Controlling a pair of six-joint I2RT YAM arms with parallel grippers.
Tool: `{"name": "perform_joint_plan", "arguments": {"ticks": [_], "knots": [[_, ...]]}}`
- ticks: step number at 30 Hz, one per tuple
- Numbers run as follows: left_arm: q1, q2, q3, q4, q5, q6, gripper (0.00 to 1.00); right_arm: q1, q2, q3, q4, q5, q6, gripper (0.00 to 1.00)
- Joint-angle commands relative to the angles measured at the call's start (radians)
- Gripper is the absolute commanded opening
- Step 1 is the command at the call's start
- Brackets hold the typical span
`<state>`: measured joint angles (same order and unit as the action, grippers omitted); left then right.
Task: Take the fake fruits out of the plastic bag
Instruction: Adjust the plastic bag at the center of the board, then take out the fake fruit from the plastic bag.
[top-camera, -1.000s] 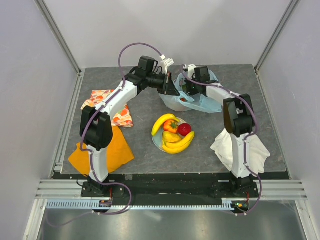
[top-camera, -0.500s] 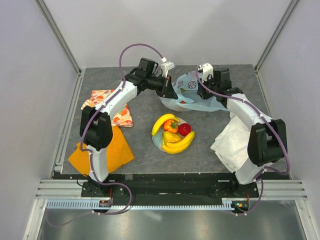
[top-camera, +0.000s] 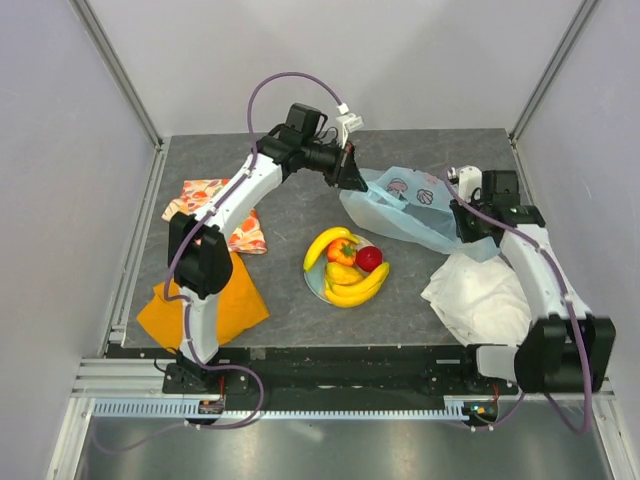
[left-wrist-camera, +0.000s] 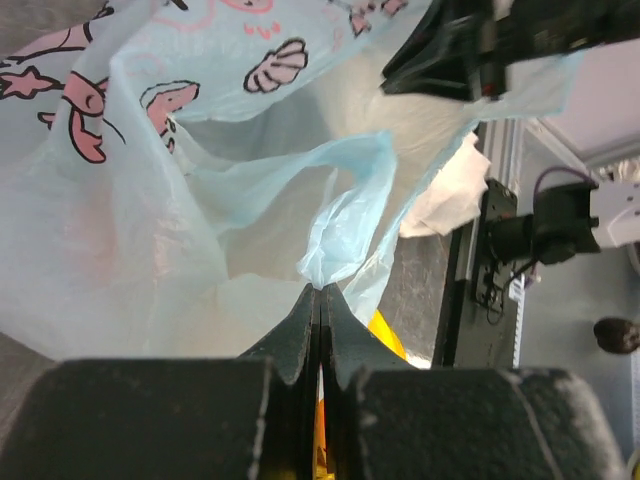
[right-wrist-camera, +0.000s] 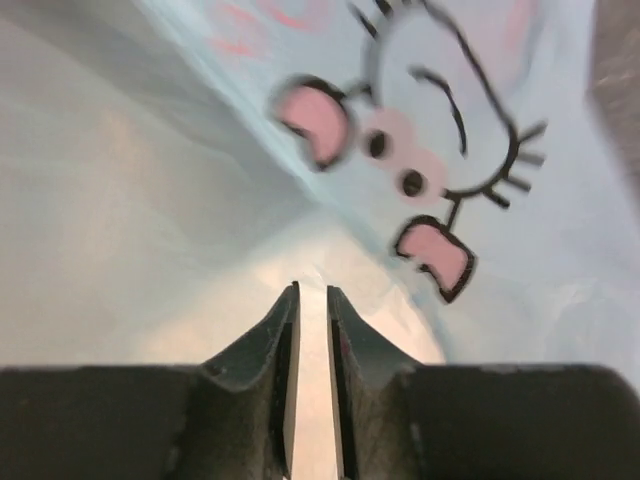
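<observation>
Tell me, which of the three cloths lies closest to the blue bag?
The plain white cloth, crumpled beside the plastic bag; the orange cloth and fruit-print cloth lie far left.

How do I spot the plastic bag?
On the grey table, look behind the pile of fake fruits. The plastic bag hangs stretched between the left gripper and right gripper. Unlike the plain white cloth nearby, it is see-through light blue with pink cartoons.

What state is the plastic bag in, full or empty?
Not empty; fruit is still inside. The plastic bag gapes open between the left gripper and right gripper; the left wrist view doesn't clearly show the fruit inside.
</observation>
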<state>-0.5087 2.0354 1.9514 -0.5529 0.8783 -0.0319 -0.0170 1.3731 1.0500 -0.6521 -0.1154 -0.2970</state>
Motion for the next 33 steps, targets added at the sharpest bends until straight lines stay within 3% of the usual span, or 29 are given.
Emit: {"name": "perform_joint_plan", "arguments": {"ticks": [1,5,9,16,19,22,23,25,33], "knots": [[-0.046,-0.076,-0.023,-0.084,0.067,0.133,0.02,0.020,-0.134,-0.012,-0.094,-0.152,-0.117,0.27],[-0.062,-0.096,-0.069,-0.090,0.016,0.185,0.02,0.075,0.025,0.088,-0.004,-0.265,-0.074,0.29],[-0.057,-0.054,-0.031,-0.088,-0.064,0.144,0.02,0.126,0.219,0.208,-0.011,-0.317,-0.097,0.22],[-0.044,-0.021,-0.005,-0.050,-0.084,0.102,0.02,0.176,0.310,0.277,-0.041,-0.323,-0.129,0.20],[-0.044,-0.018,-0.002,-0.047,-0.068,0.095,0.02,0.202,0.323,0.258,0.072,-0.228,-0.065,0.34],[-0.044,-0.017,-0.005,-0.048,-0.062,0.098,0.02,0.210,0.351,0.281,0.155,-0.141,-0.005,0.64],[-0.044,-0.017,-0.006,-0.047,-0.062,0.099,0.02,0.209,0.381,0.294,0.164,-0.126,0.004,0.85],[-0.042,-0.017,-0.005,-0.047,-0.056,0.102,0.02,0.209,0.418,0.337,0.174,-0.109,0.030,0.98],[-0.042,-0.006,-0.014,-0.050,-0.021,0.098,0.02,0.210,0.593,0.470,0.262,-0.021,0.146,0.98]]}}
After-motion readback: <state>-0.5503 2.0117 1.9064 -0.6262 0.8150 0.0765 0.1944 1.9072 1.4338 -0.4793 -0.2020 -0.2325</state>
